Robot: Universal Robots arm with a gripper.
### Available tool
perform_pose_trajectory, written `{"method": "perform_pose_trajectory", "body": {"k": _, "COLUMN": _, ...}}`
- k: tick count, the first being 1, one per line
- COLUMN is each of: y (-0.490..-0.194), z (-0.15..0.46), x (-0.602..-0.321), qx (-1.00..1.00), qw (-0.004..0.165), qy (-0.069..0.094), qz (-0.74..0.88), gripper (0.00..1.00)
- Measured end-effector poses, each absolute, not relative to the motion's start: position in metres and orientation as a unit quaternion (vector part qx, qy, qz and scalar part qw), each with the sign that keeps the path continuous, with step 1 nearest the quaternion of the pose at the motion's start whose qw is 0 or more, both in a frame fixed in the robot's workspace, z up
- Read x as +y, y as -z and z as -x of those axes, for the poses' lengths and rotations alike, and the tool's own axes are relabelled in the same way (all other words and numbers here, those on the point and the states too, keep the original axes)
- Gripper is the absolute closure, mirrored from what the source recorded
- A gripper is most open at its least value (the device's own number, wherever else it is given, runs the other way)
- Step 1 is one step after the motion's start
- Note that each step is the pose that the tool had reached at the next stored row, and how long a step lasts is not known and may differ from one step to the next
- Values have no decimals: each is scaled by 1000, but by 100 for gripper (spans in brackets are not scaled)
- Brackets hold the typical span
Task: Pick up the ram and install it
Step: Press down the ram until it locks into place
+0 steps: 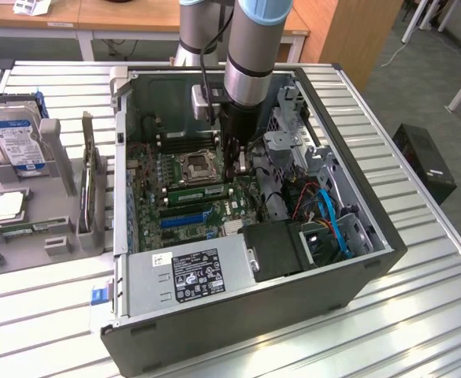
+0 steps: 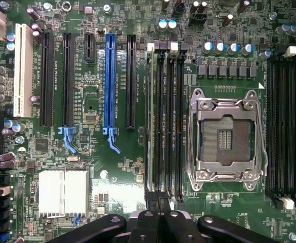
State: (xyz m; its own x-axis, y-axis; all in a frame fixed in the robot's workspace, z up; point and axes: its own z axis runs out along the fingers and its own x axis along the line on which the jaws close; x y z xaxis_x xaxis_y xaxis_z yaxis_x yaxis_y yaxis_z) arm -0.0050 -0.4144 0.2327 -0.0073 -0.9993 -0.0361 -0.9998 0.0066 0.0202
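Between crowded black slots (image 2: pixel 174 121), shut jaws press the ram (image 2: pixel 150 121) edgewise.

- This looks like a robotics lab or test workshop, not a home or a shop.
- An open desktop computer case (image 1: pixel 254 236) lies on its side on a slatted metal workbench (image 1: pixel 419 315), its motherboard (image 1: pixel 183 189) exposed.
- A grey industrial robot arm (image 1: pixel 250 55) reaches down into the case.
- On the exterior view's left, a grey fixture (image 1: pixel 33 213) holds computer parts upright in slots, among them a hard drive (image 1: pixel 13 138).
- Behind the bench stand plain wooden desks (image 1: pixel 135 16), with a grey floor (image 1: pixel 419 87) and white table legs beyond.
- A small black box (image 1: pixel 424 161) sits on the floor beside the bench.
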Motion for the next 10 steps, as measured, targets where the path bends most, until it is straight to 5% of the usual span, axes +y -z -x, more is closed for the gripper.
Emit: {"method": "perform_pose_trajectory", "body": {"k": 10, "y": -226, "z": 5, "x": -414, "qx": 709, "qw": 6, "qy": -20, "qz": 704, "gripper": 89}}
